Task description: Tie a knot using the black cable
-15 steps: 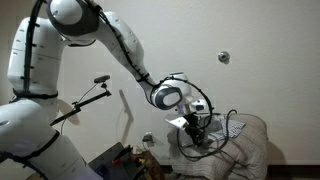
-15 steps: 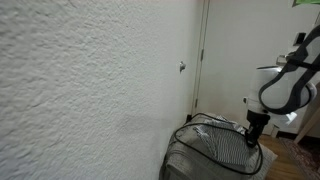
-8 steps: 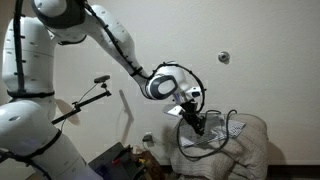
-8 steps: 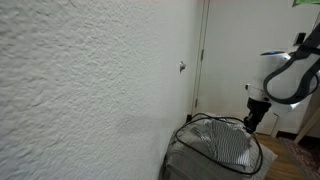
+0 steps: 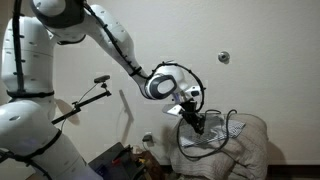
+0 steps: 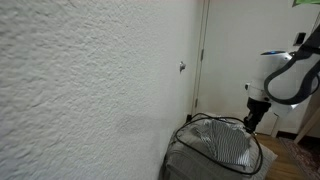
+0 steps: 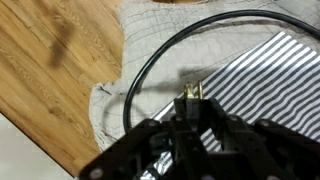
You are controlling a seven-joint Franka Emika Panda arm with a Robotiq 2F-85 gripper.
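Lifted clear of the striped cloth (image 7: 270, 80) over the last second, then held steady through the final half. Judged as raising a strand to open room for a loop; no knot formed yet. Found the gripper (image 7: 190, 103) nearly closed, seemingly pinching the plug end of the black cable (image 7: 135, 75) at 6 o'clock in the wrist view. Traced the remaining slack arcing from 9 round to 2 across the cloth.
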